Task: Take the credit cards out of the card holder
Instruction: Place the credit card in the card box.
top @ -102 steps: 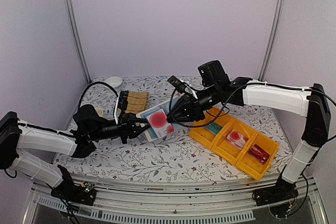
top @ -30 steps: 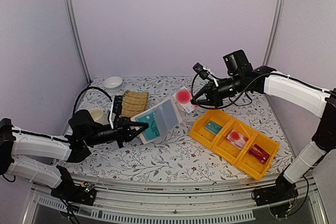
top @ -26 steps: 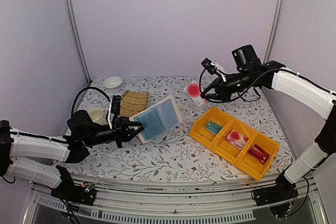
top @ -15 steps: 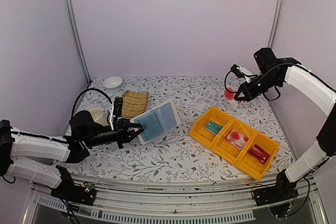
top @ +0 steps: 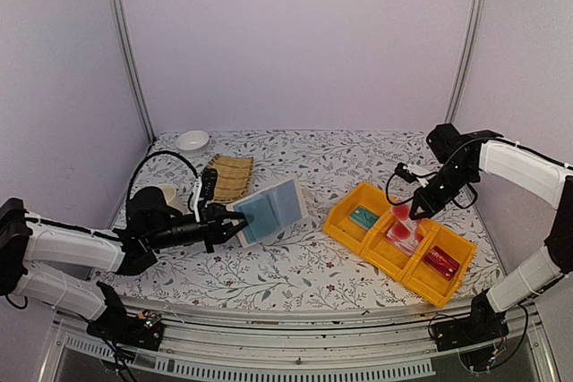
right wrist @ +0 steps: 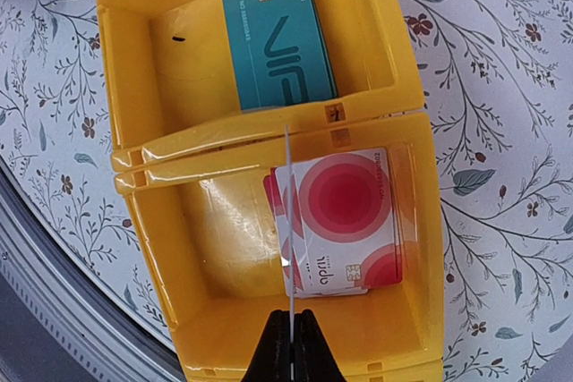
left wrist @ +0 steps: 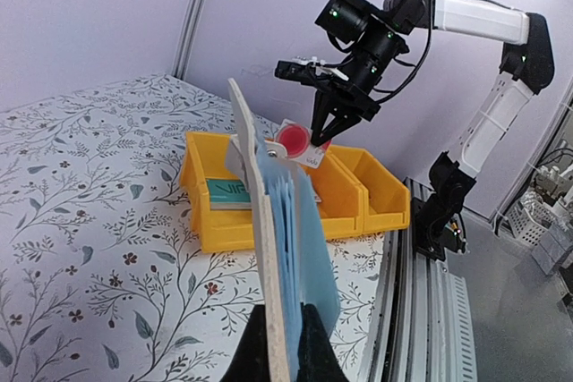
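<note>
Table under a white cloth printed with grey sprigs and small flowers. Pale lilac walls behind and at both sides, with metal posts in the far corners. At the far left, a small white dish; nearer, a woven bamboo mat and a cream cup. Right of centre, a row of three yellow bins set on a slant, running from mid-table toward the near right.

Card holder left of centre, well apart from the bins. Spread open and stood nearly upright, grey-blue lining toward the near side, beige outside toward the far wall. Left tool clamped shut on its near-left edge; in the left wrist view, fingers pressed against both faces of the leather, no gap showing.

Right tool just above the middle bin, pinched shut on a whitish credit card with a red circle. Held vertical, so only a thin edge-on line in the right wrist view. Directly beneath, inside that bin, more red-circle cards lying flat and overlapping. In the far-left bin, a teal credit card lying flat, printed face up. In the near-right bin, a red card. Contents of the card holder's pockets: cannot tell.
</note>
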You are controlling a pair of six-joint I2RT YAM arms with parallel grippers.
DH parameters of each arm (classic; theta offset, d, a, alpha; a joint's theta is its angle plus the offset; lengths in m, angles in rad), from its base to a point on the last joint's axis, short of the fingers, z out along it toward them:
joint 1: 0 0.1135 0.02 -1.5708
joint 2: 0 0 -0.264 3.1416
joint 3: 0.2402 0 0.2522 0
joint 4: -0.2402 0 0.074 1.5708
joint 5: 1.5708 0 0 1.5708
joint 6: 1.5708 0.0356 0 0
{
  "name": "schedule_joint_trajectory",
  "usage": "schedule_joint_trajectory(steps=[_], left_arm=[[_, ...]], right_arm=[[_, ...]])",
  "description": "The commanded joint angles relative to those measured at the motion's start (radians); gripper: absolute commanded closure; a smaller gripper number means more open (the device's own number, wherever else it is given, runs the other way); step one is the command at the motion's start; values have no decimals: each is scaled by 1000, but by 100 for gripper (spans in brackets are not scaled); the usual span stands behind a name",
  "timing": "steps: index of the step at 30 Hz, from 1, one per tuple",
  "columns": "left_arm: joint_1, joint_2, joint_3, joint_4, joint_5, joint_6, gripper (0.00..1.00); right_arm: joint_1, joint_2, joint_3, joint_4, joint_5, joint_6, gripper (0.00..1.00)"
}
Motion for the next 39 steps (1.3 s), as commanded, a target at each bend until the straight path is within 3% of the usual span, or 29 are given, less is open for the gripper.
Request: schedule_joint_trajectory(steps=[1,5,9,18,32,39], left_arm=[[12,11,29,26,27,22,100],[15,11,36,12,28,33,100],[17,15,39,16,33,25,100],[18,89,92,16,80,22,100],[18,95,98,21,71,23,100],[18,96,100,21,75,21,100]], right_arm=[[3,-21,-52,8,34,-55,98],[2,-12,-79,17,4,-89,98],[30,33,-48,-14,78,-67,98],[44,-131,-106,-23,119,-118,98],[87,5,-124,-42,184,-132,98],[89,159,-12,-56,264,-122,97]])
